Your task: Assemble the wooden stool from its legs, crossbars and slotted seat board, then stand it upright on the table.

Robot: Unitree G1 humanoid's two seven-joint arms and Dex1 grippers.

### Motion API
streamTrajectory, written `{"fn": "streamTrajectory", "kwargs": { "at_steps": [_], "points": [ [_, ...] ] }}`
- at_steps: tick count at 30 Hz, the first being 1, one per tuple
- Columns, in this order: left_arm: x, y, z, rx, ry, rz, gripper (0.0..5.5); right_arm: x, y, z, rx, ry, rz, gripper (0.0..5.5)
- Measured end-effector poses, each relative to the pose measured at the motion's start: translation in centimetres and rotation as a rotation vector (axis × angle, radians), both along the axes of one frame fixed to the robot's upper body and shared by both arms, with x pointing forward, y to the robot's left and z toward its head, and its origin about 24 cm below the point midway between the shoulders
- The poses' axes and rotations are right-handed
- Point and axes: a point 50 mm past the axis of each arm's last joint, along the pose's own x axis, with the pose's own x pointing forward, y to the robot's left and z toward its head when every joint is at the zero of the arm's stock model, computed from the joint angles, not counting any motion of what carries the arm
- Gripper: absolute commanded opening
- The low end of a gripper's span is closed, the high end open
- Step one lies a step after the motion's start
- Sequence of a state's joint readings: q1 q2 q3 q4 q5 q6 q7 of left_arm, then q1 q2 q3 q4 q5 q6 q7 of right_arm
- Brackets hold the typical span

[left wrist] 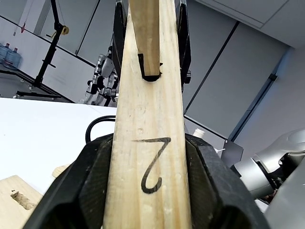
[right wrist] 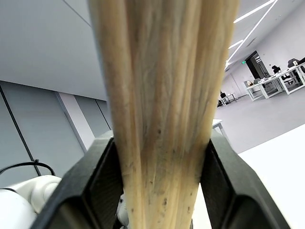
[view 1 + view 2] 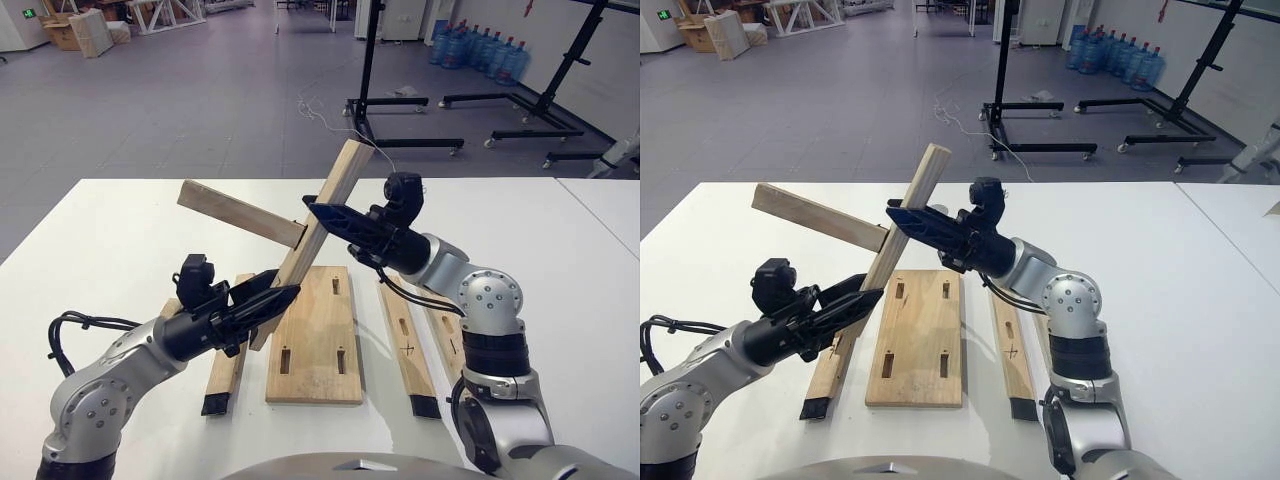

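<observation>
Stool leg (image 3: pixel 340 175), tilted toward 1 o'clock above the seat board (image 3: pixel 315 372), is clamped low by the left gripper (image 3: pixel 285 297) and higher by the right gripper (image 3: pixel 315 212). One crossbar (image 3: pixel 235 213) sits in its slot, pointing to 10 o'clock. Spare legs (image 3: pixel 405 345) lie flat at 3 and 9 o'clock of the board, so most joints appear still to be made.

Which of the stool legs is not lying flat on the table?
The leg marked 2, held tilted by the left gripper and right gripper, a crossbar in its slot; the other legs lie flat beside the seat board.
</observation>
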State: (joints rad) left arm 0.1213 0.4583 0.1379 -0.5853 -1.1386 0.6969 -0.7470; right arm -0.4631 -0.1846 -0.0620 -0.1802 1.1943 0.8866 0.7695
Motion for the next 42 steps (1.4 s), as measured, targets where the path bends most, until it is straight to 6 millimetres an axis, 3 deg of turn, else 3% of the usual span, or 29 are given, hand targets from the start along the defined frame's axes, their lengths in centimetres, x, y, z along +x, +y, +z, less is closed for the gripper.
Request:
{"fn": "streamTrajectory", "kwargs": {
  "at_steps": [5, 9, 13, 16, 20, 25, 33, 38, 42],
  "points": [
    [0.4, -0.3, -0.7, -0.023, 0.047, 0.052, 3.25, -0.1, -0.5, 0.4, -0.024, -0.080, -0.029, 2.05],
    [-0.2, -0.2, -1.1, -0.082, 0.076, 0.059, 3.86, -0.1, -2.7, 1.3, -0.002, -0.116, -0.008, 2.05],
    [-0.6, 0.2, -1.6, -0.093, 0.093, 0.114, 4.04, 0.4, -4.0, 2.6, -0.017, -0.168, 0.032, 2.05],
    [-1.1, 1.1, -2.2, -0.086, 0.108, 0.183, 4.04, 2.5, -6.6, 3.2, -0.138, -0.186, -0.089, 2.05],
    [-0.9, 1.6, -2.4, -0.059, 0.109, 0.247, 4.04, 5.0, -8.4, 2.3, -0.260, -0.273, -0.302, 2.05],
    [0.0, 2.5, -2.9, 0.039, 0.117, 0.312, 4.04, 5.2, -7.5, 0.6, -0.363, -0.472, -0.325, 2.05],
    [0.4, 3.1, -2.8, 0.140, 0.134, 0.271, 4.04, 5.4, -8.0, -3.4, -0.418, -0.501, -0.196, 2.05],
    [0.5, 2.9, -3.0, 0.162, 0.139, 0.244, 4.04, 6.9, -8.0, -2.2, -0.408, -0.559, -0.131, 2.05],
    [0.6, 3.0, -3.1, 0.189, 0.132, 0.221, 4.04, 7.2, -7.6, -2.8, -0.396, -0.562, -0.113, 2.05]
  ]
}}
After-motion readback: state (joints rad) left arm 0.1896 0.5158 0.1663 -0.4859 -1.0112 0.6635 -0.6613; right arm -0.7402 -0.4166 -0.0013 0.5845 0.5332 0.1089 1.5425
